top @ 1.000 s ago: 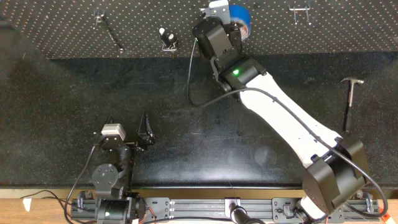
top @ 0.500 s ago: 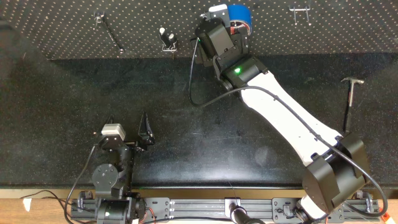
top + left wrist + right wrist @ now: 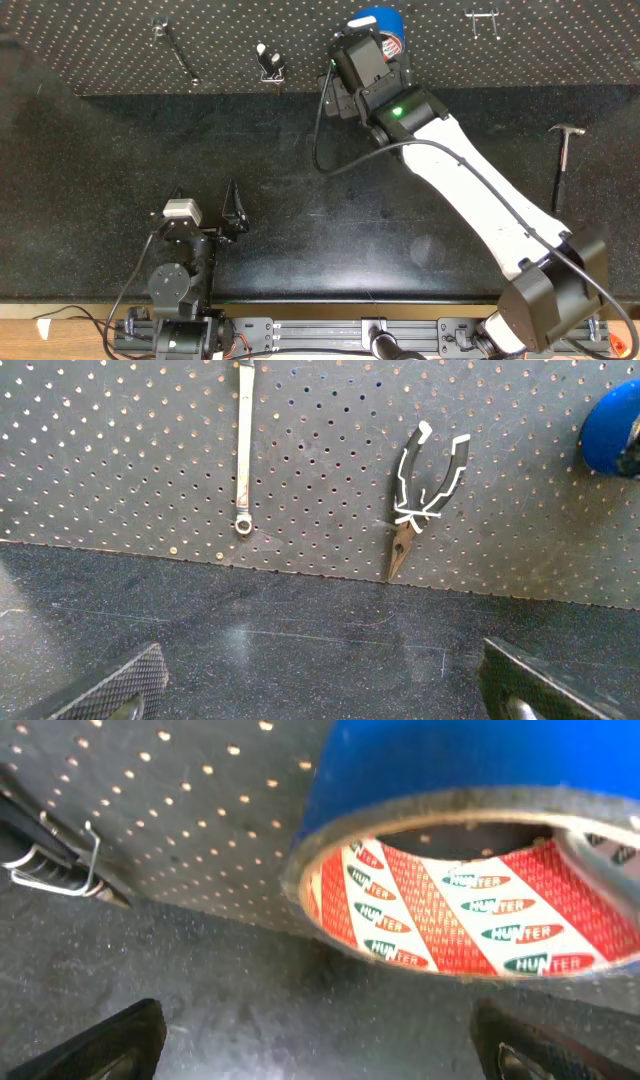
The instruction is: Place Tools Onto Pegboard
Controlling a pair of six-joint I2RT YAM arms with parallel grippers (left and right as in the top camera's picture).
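Right gripper (image 3: 320, 1038) stands wide open, holding nothing, close before the pegboard (image 3: 150, 800), where the blue tape roll (image 3: 450, 915) rests (apparently on a hook, hidden here); best to back off straight, without brushing its rim.

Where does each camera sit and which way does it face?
Top view: fixed overhead, looking down on worktop and pegboard; left arm folded near its base, right arm extended to the blue tape roll.
Left wrist view: low over the worktop, facing the pegboard's wrench and pliers; own open jaws at bottom corners.
Right wrist view: close to the pegboard, facing the tape roll's core; own open jaws at bottom corners.
Shared: tape roll in all three; wrench and pliers in top and left wrist views.
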